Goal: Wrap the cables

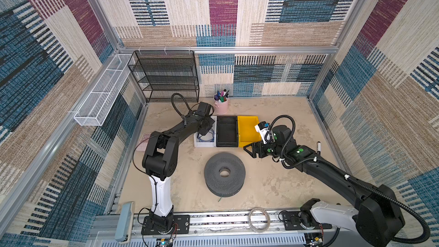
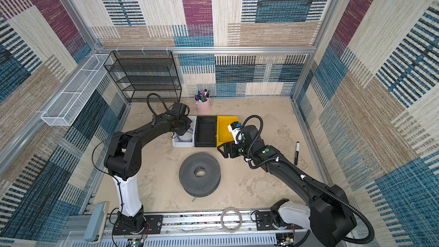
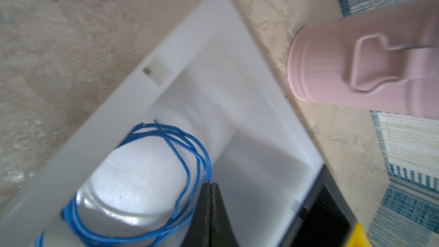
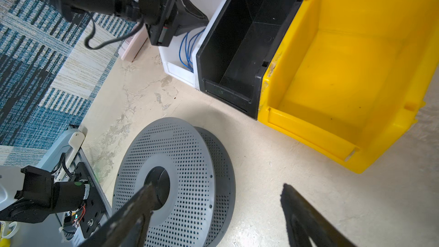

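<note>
A thin bright blue cable [image 3: 166, 134] lies in loose loops inside the white bin [image 3: 213, 51]. My left gripper [image 3: 211, 185] reaches down into that bin, its black jaws pressed together on two strands of the cable. Both top views show the cable [image 1: 206, 139] [image 2: 185, 138] partly hidden under the left gripper [image 1: 204, 131] [image 2: 181, 129]. The right wrist view shows the cable [image 4: 188, 48] too. My right gripper [image 4: 217, 187] [image 1: 248, 150] hangs open and empty just beyond the grey perforated spool [image 1: 224, 174] [image 4: 190, 162].
A black bin [image 1: 226, 116] and a yellow bin [image 1: 247, 127] stand in a row beside the white bin. A pink cup of markers [image 1: 221, 106] stands behind them, and a black mesh shelf [image 1: 166, 74] at the back left. A black marker [image 1: 319, 147] lies at the right. A clear tubing ring [image 1: 259, 219] rests on the front rail.
</note>
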Available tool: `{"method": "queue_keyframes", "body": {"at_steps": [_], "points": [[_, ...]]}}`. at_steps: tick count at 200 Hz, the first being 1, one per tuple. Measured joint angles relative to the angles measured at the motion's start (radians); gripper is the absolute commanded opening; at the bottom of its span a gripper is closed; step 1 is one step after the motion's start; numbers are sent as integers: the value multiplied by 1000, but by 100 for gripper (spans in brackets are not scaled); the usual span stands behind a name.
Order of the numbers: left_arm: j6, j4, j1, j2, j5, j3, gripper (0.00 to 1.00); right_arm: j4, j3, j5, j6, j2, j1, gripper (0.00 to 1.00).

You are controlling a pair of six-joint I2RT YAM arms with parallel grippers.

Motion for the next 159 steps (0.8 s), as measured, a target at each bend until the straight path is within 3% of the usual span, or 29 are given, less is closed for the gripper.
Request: {"method": "queue_keyframes", "body": {"at_steps": [60,97,127,159], "points": [[34,-104,-1,-146,-51,14,0,19,-1,1,-3,-21,0,86],[78,-221,-1,-105,-74,89,38,26,-1,2,-12,-35,0,87],[92,-285,-1,-40,-53,122,48,41,-6,3,-20,-35,0,87],[134,-340,-1,47,-29,205,51,56,-17,-2,-26,-21,0,87]]}}
